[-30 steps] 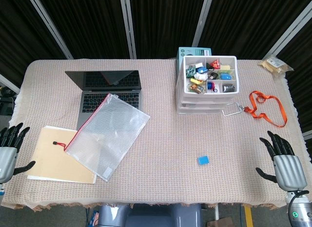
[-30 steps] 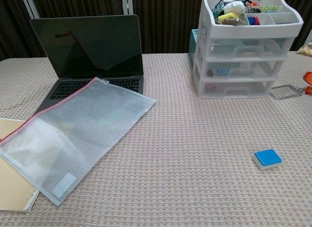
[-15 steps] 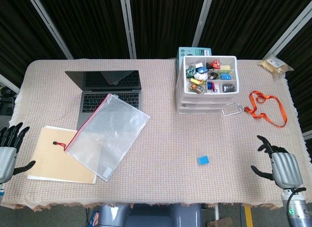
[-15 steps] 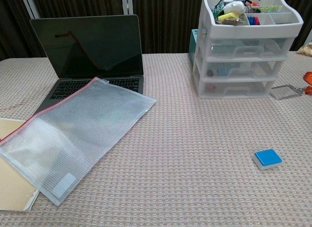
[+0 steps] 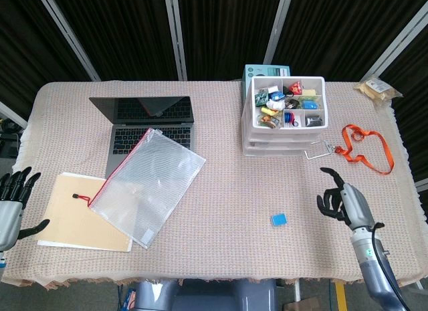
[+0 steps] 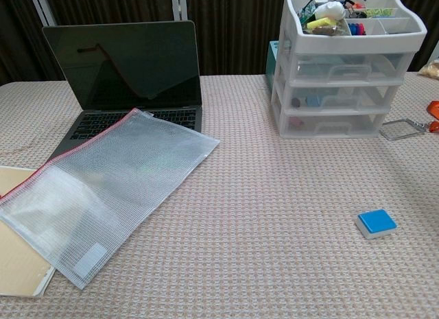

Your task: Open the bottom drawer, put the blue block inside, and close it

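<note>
The blue block (image 5: 279, 219) (image 6: 376, 223) lies flat on the tablecloth near the front, right of centre. The white three-drawer unit (image 5: 287, 117) (image 6: 346, 68) stands at the back right, its top tray full of small items. Its bottom drawer (image 6: 334, 124) is closed. My right hand (image 5: 341, 200) hovers over the table to the right of the block, well apart from it, fingers partly curled and holding nothing. My left hand (image 5: 12, 204) sits off the table's left front edge, fingers spread and empty. Neither hand shows in the chest view.
An open laptop (image 5: 146, 122) (image 6: 127, 72) stands at the back left, with a clear mesh zip pouch (image 5: 148, 184) (image 6: 103, 195) and a manila folder (image 5: 73, 214) in front of it. An orange lanyard (image 5: 364, 147) with a badge holder (image 6: 401, 129) lies right of the drawers. A teal box (image 5: 257, 71) stands behind them.
My right hand has moved from the table's right front corner inward and to the left, closer to the block and the drawers. The left hand, block and drawers have not moved.
</note>
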{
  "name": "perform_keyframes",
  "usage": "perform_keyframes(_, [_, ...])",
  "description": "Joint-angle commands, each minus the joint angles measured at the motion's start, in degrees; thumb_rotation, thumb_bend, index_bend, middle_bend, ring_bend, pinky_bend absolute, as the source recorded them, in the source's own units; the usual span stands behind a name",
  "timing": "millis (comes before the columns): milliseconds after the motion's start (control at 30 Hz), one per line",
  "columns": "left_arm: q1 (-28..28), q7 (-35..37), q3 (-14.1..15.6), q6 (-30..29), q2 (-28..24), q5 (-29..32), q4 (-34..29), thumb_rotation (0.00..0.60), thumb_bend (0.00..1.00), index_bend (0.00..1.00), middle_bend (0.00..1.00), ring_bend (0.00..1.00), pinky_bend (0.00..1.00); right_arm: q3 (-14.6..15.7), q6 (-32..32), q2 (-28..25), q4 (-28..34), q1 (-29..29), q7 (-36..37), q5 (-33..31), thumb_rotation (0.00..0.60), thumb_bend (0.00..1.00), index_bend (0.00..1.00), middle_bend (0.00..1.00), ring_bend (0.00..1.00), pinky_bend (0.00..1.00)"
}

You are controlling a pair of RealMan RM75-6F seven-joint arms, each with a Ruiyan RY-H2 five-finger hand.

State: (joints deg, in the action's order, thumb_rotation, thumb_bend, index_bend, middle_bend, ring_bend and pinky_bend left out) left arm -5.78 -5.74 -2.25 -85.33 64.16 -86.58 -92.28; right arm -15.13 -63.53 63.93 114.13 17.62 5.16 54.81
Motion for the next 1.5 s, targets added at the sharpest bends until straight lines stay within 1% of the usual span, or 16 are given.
perform_keyframes(33, [0.0, 0.1, 0.0, 0.0, 0.0, 0.1, 0.0, 0.6, 0.15, 0.07, 0.0, 0.0, 0.0, -5.3, 7.5, 3.6, 2.5, 8.3, -0.1, -16.4, 0.6, 0.44, 0.16, 0.79, 0.8, 0.67])
perform_keyframes(67, [0.0, 0.1, 0.0, 0.0, 0.0, 0.1, 0.0, 0.6, 0.15, 0.07, 0.0, 0.0, 0.0, -5.5, 7.9, 4.1, 2.3, 9.0, -0.2, -17.9, 0.6, 0.44, 0.16, 0.79, 0.8, 0.67])
perform_keyframes(167, [-0.1, 0.2, -0.1, 0.1, 0.0, 0.1, 0.1, 0.6, 0.15, 0.07, 0.0, 0.0, 0.0, -6.8, 9.3, 7.0, 0.3, 13.0, -0.9, -26.0, 0.6, 0.44, 0.16, 0.79, 0.8, 0.67])
perform_keyframes(200, [-0.1, 0.2, -0.1, 0.1, 0.0, 0.2, 0.0, 0.6, 0.15, 0.07, 0.0, 0.0, 0.0, -7.0, 9.4, 7.5, -0.1, 13.6, -0.9, -27.3, 0.6, 0.44, 0.16, 0.78, 0.8, 0.67])
perform_keyframes(400, [-0.2, 0.4, -0.1, 0.4, -0.1, 0.4, -0.1, 0.6, 0.15, 0.07, 0.0, 0.0, 0.0, -10.7, 9.7, 13.3, -5.5, 18.7, 2.0, -41.6, 0.6, 0.44, 0.16, 0.79, 0.8, 0.67])
perform_keyframes(500, [-0.2, 0.5, -0.2, 0.4, -0.1, 0.4, -0.1, 0.6, 0.15, 0.07, 0.0, 0.0, 0.0, -11.4, 10.9, 15.0, -7.7, 20.5, 2.4, -46.0, 0.6, 0.44, 0.16, 0.79, 0.8, 0.67])
perform_keyframes(800, [-0.3, 0.7, -0.3, 0.6, -0.1, 0.7, -0.2, 0.6, 0.15, 0.07, 0.0, 0.0, 0.0, -13.7, 14.1, 20.1, -14.6, 24.9, 3.7, -54.1, 0.6, 0.44, 0.16, 0.79, 0.8, 0.67])
perform_keyframes(900, [-0.3, 0.9, -0.4, 0.8, -0.2, 1.0, -0.2, 0.6, 0.15, 0.07, 0.0, 0.0, 0.0, -13.7, 15.2, 21.9, -17.5, 26.5, 3.4, -56.0, 0.6, 0.43, 0.16, 0.78, 0.8, 0.67])
perform_keyframes(1233, [-0.5, 1.5, -0.3, 1.5, -0.5, 1.5, -0.9, 0.6, 0.15, 0.07, 0.0, 0.0, 0.0, -16.1, 15.7, 26.9, -25.7, 28.7, 6.0, -60.6, 0.6, 0.44, 0.16, 0.78, 0.8, 0.67])
perform_keyframes(1500, [-0.7, 2.3, -0.4, 2.4, -0.9, 2.2, -1.6, 0.6, 0.15, 0.07, 0.0, 0.0, 0.0, -17.3, 15.3, 29.0, -30.6, 29.5, 5.7, -62.6, 0.6, 0.44, 0.16, 0.79, 0.8, 0.67])
